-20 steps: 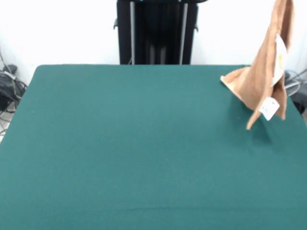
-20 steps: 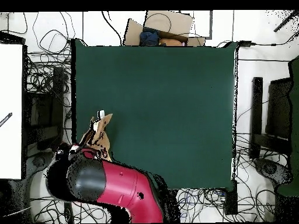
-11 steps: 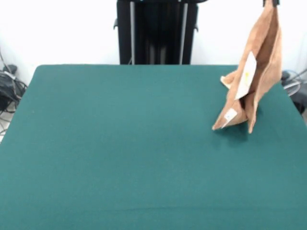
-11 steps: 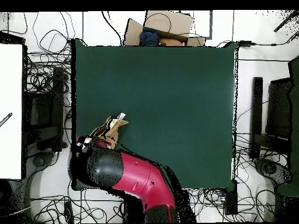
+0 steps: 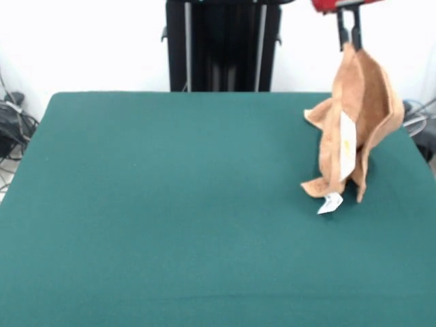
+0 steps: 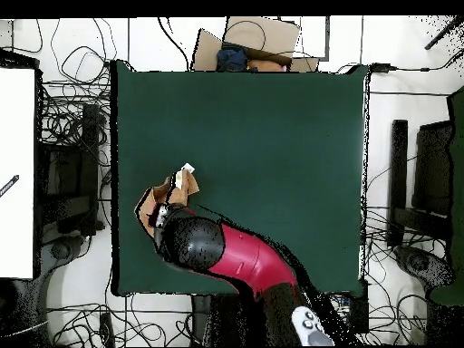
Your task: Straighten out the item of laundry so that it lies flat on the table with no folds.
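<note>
Held high by one pinched corner: the small orange-tan terry hand towel [image 5: 354, 129], draped down in loose vertical folds, lower edges just brushing the large dark green cloth-topped table [image 5: 170, 225]. Clamped tight on that top corner: the thin black fingers [image 5: 341, 30] of the red-and-black arm's gripper [image 5: 349, 42], nothing else between them. In the overhead view, only a scrap of towel [image 6: 168, 195] peeking out beside the bulky red arm [image 6: 245, 263], near one side edge of the table [image 6: 272, 136] and well apart from its middle.

Best handled, at a guess, by dragging the hanging cloth across the table toward the open middle while lowering slowly, letting the trailing hem catch on the cloth top and pay out flat behind. Worth keeping the hold low enough for the hem to stay in contact, yet high enough to avoid bunching. Risk: doubled folds landing on one another, or the white tag [image 5: 330, 202] at the bottom corner tucking under. Release only once the pinched corner reaches the surface.

Beyond the table: white wall, a black upright stand [image 5: 221, 44] at the far side, and tangled black cables [image 6: 77, 109] on the floor all round.
</note>
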Available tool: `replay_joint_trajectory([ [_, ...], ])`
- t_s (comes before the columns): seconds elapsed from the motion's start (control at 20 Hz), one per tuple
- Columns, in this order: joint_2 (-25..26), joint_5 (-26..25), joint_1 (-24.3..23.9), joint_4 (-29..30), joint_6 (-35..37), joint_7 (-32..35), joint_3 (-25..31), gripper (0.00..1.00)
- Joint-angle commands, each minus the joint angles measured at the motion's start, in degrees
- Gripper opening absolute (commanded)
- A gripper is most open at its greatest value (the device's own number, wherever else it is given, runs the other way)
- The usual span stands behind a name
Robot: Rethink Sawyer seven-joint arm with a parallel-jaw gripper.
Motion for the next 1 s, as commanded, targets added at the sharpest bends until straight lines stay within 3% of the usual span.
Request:
replay_joint_trajectory([
  [0.05,7.1,-8.57,-4.24,3.28,-2.02,-7.0,10.25,0.0],
  [0.6,14.35,-20.2,-11.97,-0.42,-1.48,-5.14,14.14,0.0],
  [1.0,18.22,-25.95,-17.26,-4.88,3.52,-6.23,16.23,0.0],
])
